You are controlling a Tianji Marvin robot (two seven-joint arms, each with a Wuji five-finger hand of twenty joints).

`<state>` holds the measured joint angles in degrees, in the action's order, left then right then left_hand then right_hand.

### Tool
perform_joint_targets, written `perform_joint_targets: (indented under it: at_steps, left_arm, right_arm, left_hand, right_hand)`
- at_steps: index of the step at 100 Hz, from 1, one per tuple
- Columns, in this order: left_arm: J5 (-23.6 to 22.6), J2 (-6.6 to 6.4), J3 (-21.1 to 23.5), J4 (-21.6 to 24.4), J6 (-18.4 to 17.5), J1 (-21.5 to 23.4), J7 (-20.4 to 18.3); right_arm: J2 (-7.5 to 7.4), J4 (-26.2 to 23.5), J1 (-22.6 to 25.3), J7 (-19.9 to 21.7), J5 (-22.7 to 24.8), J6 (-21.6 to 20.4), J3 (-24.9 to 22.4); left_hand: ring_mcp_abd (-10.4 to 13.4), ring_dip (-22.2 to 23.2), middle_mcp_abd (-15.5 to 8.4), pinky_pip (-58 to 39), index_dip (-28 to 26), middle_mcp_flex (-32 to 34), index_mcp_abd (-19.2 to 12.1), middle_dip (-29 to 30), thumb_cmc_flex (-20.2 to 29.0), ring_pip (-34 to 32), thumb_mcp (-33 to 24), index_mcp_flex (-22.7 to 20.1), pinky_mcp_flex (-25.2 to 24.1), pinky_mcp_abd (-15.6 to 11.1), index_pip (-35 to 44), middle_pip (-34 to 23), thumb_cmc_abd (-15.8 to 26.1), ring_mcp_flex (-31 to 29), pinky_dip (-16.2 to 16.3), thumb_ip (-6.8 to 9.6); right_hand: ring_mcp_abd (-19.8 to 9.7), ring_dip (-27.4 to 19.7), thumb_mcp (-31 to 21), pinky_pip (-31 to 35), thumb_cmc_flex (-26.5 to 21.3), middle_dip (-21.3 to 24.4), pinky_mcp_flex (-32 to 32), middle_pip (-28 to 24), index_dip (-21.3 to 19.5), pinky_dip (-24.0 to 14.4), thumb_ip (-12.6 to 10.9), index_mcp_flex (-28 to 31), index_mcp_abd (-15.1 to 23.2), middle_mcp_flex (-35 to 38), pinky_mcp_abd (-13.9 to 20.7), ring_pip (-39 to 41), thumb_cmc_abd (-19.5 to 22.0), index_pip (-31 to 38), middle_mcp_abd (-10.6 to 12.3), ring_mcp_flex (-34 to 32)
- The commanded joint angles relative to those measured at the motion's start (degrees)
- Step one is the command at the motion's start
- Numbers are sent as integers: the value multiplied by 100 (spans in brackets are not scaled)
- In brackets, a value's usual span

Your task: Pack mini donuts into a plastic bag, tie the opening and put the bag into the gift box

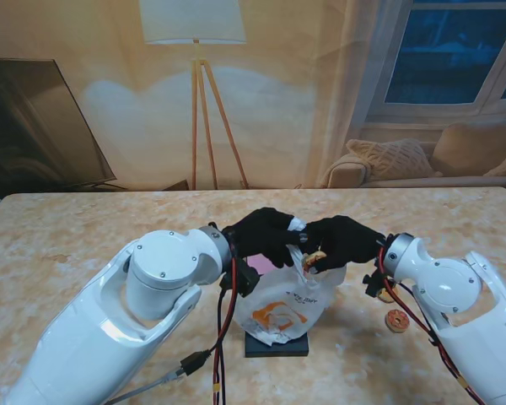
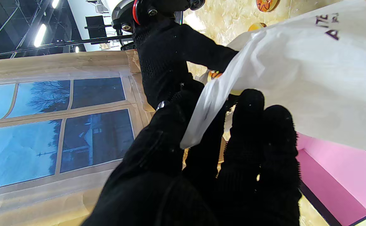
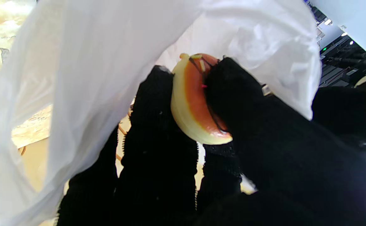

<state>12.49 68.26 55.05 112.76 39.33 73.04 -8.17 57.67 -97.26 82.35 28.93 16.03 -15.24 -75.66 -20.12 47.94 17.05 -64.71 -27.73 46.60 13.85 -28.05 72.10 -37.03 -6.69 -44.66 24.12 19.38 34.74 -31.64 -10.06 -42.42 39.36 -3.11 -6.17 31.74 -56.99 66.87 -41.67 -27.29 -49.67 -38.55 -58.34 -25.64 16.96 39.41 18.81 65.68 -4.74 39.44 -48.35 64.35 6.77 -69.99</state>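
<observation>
Orange-glazed mini donut point(image 3: 198, 100) in right hand point(image 3: 233, 150), clear only wrist-side

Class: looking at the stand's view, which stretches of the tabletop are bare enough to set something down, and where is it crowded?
Bare: the table on the left and along the far edge. Crowded: the centre, where both hands meet at the plastic bag over the gift box, and near the loose donut on the right.

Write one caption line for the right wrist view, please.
Right hand pinches a mini donut at the mouth of the white plastic bag.
</observation>
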Motion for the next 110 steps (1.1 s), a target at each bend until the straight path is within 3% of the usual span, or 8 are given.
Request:
perform_joint_targets:
  at_steps: [1,13,24,59,87,110]
  left_arm:
    - [18,27,12,47,-10,16,-78]
    - [16,26,19,50,-25,19,-78]
    - [21,28,15,47,-38,15,-72]
    - [70,25,-8,53,-54,11,-100]
    - [81,-3,12,93,-98,47,-159]
    - [90,-8,32,122,-97,78,-162]
  right_arm:
    - [14,-52,4,180,41,32,61]
    - [-8,-70,-21,266,168,108,113]
    - [-19,-118,-5,316,264,229,117]
    - [-45,-207,51,461,271,367,76]
    - [-55,-234,60,507,327,431,64]
    - [-64,-275,99,546,341,436,16]
  left_hand:
    - [-8,129,-23,-146,-33,-65,-120,-42,186,-123,76,-39,-1,-108,132,-33,36,32,160,-79]
    - [-8,127,-26,-145,-34,-68,-126,-42,187,-124,73,-34,13,-114,131,-34,37,30,157,-78]
    - [-7,126,-19,-144,-36,-62,-123,-42,187,-125,71,-40,14,-116,135,-36,35,28,155,-80]
    - [-9,123,-21,-145,-33,-66,-125,-40,187,-126,60,-38,14,-116,133,-33,25,25,152,-77]
    - [-16,120,-15,-146,-32,-58,-122,-40,186,-125,50,-46,14,-116,134,-34,19,26,151,-75]
    - [-12,117,-24,-144,-31,-55,-126,-39,187,-121,49,-43,15,-120,129,-32,21,21,148,-79]
  right_hand:
    - [-205,69,-102,28,-216,-55,-2,59,191,-156,85,255,364,267,115,92,-27,-26,31,-183]
    - [-137,81,79,11,-47,-107,59,102,601,-207,64,284,343,299,-7,69,204,-272,-34,-176]
    - [-79,124,292,-6,153,-177,115,205,1304,-267,26,172,78,267,-87,-8,391,-467,-147,-151]
    - [175,89,709,-4,571,-144,460,273,2184,-312,-54,-74,-583,-126,-281,-142,762,-1074,-498,129]
    - [272,75,840,55,754,-98,614,280,2375,-319,-168,-45,-944,-250,-366,-150,1021,-1474,-546,252]
    - [349,54,1030,134,1080,-62,742,214,2060,-264,-430,88,-1266,-369,-444,-116,1364,-2168,-607,344]
